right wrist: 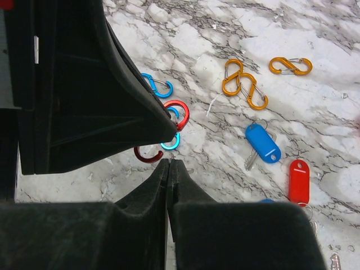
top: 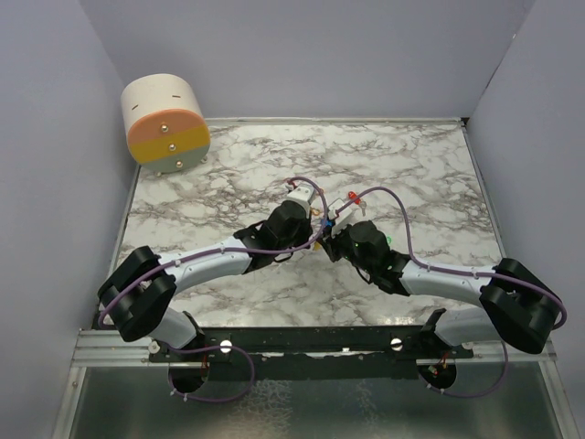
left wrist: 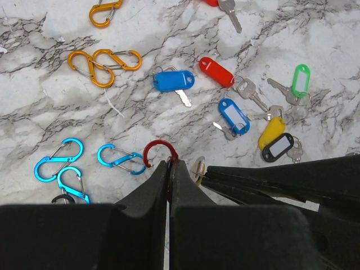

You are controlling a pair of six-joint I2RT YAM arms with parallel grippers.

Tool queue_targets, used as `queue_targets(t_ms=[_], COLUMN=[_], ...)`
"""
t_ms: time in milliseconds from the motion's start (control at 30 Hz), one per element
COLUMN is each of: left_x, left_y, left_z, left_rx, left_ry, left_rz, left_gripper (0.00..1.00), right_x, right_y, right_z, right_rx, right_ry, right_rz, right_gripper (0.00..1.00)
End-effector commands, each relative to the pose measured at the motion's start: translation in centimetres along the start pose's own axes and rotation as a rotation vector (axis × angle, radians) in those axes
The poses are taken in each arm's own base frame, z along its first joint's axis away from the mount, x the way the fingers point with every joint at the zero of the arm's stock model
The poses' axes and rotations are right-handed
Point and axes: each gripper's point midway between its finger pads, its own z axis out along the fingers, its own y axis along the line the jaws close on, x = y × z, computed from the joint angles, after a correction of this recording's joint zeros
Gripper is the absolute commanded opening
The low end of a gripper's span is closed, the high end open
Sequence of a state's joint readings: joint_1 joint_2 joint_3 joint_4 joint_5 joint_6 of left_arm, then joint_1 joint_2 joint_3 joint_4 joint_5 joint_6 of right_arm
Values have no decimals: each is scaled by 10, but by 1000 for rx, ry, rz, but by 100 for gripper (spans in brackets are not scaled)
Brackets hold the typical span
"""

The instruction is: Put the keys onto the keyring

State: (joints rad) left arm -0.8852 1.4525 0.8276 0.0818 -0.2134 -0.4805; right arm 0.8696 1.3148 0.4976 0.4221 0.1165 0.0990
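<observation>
Left wrist view is showing the left claw [left wrist: 169,164] clenching on the red clip [left wrist: 159,151]. Its tips are meeting on the wire, so one loop is sticking out ahead, well above the bench [left wrist: 45,112]. Judging by that, the clip is serving as the keyring and is being held with its loop offered up for a key. The right claw [right wrist: 170,163] is also sitting clenched, its tips just beside the clip's other loop. Whether it is nipping anything I cannot tell, though a small pale ring [left wrist: 197,169] is lying right by it in the left wrist view.

The keys are lying loose on the bench beyond the claws, none yet hanging on the clip. Counting them:
- a solid blue tag [left wrist: 174,80]
- a red tag [left wrist: 216,71]
- a blue tag with a white label [left wrist: 233,115]
- a green tag [left wrist: 301,79]
- a yellow tag [left wrist: 271,132]
- a black tag [left wrist: 277,147]
- a second red tag [left wrist: 209,2], being cut off by the top edge

That is making seven. Besides these, three orange clips [left wrist: 90,67] are lying there, two of them against each other, along with three light blue clips [left wrist: 56,160] and the one red in the grip.
</observation>
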Motion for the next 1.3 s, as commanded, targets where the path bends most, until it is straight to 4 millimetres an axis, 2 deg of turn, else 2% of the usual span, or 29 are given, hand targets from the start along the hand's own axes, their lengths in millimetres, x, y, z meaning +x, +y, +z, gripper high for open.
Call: queue_targets(t_ms=[0,800,1267], left_x=[-4,-7,-15], left_y=[-14,-19,-18], left_z=[3,6,6], left_rx=[46,58,40], left_ry=[-10,-12,-33], left_rz=[-4,5,7], left_gripper=[0,0,0], right_x=[-19,-19,-18], right_y=[7,13,17], right_z=[3,5,3], right_rx=[-28,-60,-84], right_ry=[-62,-61,-54], right_rz=[-8,-12,-15], right_gripper=[1,1,1])
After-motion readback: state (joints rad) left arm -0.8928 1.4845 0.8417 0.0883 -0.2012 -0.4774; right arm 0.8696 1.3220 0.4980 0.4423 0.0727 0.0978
